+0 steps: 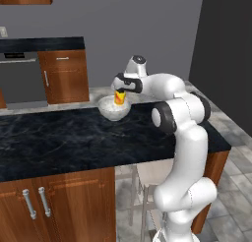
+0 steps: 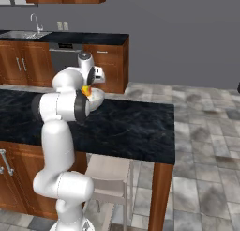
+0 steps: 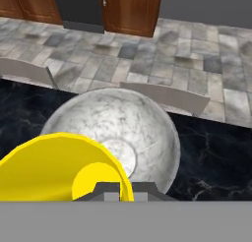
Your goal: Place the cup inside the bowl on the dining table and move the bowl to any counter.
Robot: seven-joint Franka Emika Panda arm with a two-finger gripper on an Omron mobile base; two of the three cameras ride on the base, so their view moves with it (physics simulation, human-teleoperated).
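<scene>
The cup is off the table and hangs in the gripper right over the bowl, its base at about rim level or just inside; from the left base view I cannot tell whether it touches the bowl's floor. The hand view looks down past the cup's yellow mouth into the bowl's hollow, so the cup sits a little toward one side of the bowl and not dead centre. The fingers are closed on the cup, gripping it near the rim. The bowl stands near the table's far edge, with the counter well apart across the floor. So the pick is done and the cup is lined up; what is left, as I judge it, is lowering and letting go, then taking hold of the bowl itself and carrying it over to the counter, which likely needs the base to drive.
</scene>
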